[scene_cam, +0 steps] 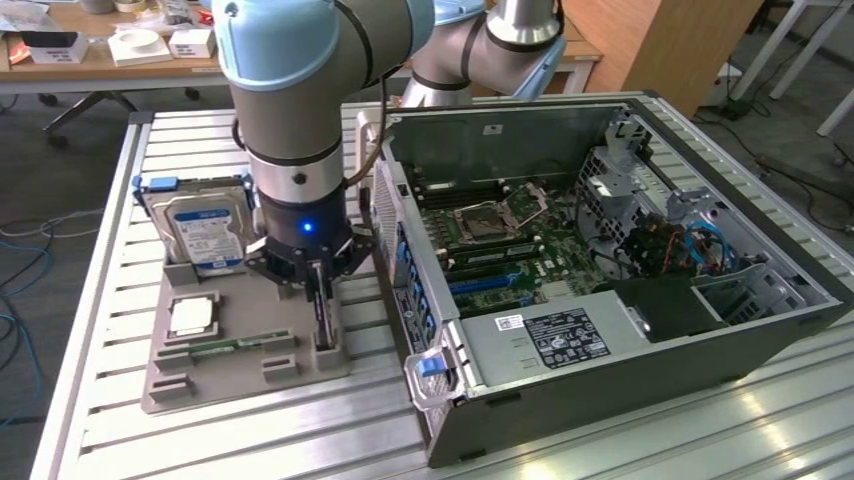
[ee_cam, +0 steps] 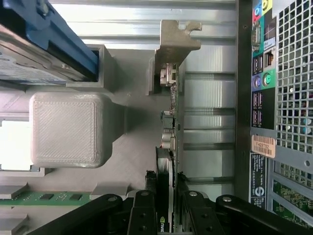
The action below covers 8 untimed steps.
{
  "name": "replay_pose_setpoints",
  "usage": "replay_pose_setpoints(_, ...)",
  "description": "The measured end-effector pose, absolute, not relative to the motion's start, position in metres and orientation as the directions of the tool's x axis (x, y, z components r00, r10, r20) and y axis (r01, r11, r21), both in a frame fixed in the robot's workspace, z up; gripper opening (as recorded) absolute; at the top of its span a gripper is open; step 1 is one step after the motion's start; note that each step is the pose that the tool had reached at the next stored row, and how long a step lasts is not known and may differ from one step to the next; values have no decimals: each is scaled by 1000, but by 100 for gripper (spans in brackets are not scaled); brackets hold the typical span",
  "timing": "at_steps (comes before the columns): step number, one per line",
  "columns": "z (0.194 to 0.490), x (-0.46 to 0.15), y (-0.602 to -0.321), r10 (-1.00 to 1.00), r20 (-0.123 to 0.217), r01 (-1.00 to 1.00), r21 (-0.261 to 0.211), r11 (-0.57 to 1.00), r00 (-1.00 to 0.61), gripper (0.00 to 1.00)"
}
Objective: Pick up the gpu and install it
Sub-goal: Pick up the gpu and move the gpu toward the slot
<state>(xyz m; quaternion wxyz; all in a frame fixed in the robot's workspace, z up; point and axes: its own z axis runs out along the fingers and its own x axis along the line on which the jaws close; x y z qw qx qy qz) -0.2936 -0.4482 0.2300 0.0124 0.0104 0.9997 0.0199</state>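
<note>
We note black jaws pinching the thin dark metal-bracketed gpu card, on edge in the grey plastic tray.

Tray sits on table, just beside PC case, on ext view's left of it. In tray: hard drive upright at far end, cpu flat in front of it, memory stick flat, nearer still. gpu stands on edge in slot along tray side closest to case, bracket twd hard-drive end. Gripper directly above gpu, fingers against both faces. Case lies on side, open face up, motherboard on its floor. Desk behind table.
</note>
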Motion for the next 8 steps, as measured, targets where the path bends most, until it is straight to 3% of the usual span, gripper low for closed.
replay_pose_setpoints(8,243,-294,-448,21,-24,20,40,999,-999,26)
